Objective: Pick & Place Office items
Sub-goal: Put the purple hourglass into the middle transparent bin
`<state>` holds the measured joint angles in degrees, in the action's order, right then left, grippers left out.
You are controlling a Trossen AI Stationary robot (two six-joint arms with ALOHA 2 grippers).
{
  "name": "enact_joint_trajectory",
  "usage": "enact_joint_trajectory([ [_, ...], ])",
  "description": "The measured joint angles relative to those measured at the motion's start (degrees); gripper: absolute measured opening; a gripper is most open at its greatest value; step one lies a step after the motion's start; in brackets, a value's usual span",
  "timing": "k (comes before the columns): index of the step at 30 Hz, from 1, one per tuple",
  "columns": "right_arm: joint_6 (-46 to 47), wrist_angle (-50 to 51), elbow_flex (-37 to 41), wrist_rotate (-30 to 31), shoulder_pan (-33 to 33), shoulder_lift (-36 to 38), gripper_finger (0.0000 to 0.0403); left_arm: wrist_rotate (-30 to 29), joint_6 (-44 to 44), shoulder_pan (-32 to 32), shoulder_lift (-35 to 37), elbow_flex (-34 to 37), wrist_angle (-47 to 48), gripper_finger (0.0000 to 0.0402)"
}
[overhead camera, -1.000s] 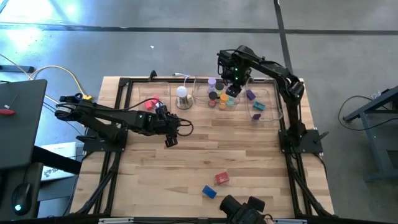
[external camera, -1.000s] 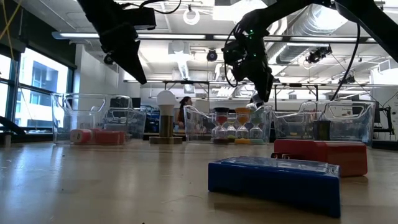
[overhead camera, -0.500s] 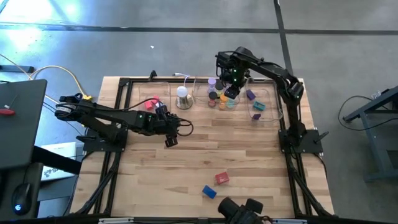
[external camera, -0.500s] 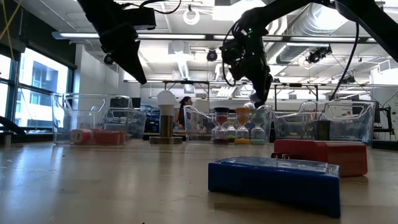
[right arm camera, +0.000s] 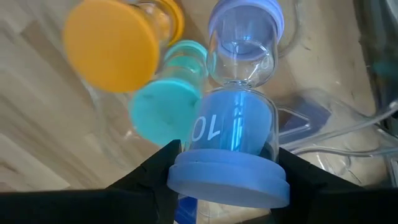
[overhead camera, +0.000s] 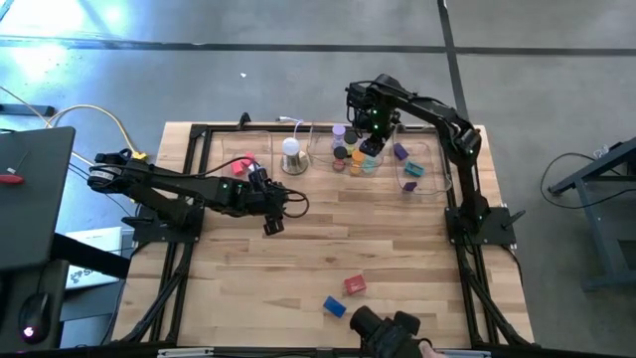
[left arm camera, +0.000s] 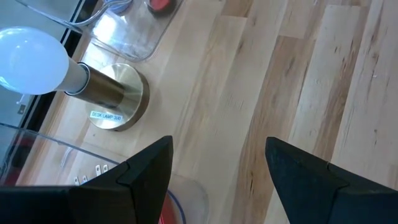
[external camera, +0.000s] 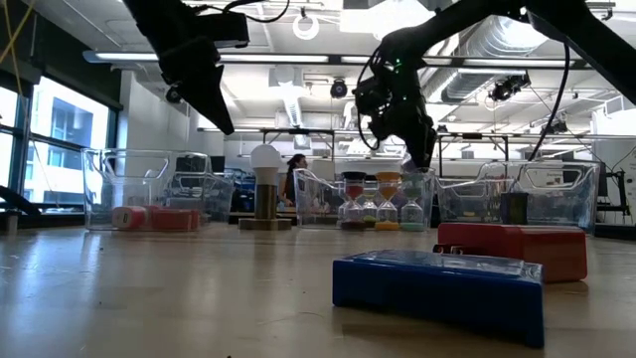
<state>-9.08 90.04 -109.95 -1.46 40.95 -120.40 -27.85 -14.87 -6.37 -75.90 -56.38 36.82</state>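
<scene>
A: How many pieces lie out on the bare wood, away from the white-domed desk lamp [overhead camera: 290,151]?

B: Two: a red block [overhead camera: 354,285] and a blue block [overhead camera: 334,306], side by side at the table's near edge, well apart from the lamp.

A: And the sand timers?

B: Right of the lamp, in the middle clear tray [overhead camera: 320,139], several stand clustered; I count about six caps, lilac, black, orange and teal among them. The right gripper [overhead camera: 370,145] hangs over that cluster with its jaws pinching a blue sand timer [right arm camera: 235,140] marked "10", gripped at its upper cap.

A: The other arm?

B: The left gripper [overhead camera: 274,211] hovers near the lamp, toward the table's middle, jaws spread, nothing between them. The tray left of the lamp [external camera: 139,189] holds red and pink pieces [external camera: 154,218].
</scene>
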Motion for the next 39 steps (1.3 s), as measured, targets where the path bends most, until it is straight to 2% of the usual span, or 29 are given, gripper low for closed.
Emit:
enact_joint_trajectory([
  [14,-1.5,-1.7,0.0,0.0,3.0,0.0,0.0178,0.0,-0.2,0.0,0.0,0.0,-0.5,0.0247],
  [39,-1.8,-5.1,0.8,-0.6,3.1,0.0,0.0178,0.0,1.2,0.0,0.0,0.1,-2.6,0.0247],
])
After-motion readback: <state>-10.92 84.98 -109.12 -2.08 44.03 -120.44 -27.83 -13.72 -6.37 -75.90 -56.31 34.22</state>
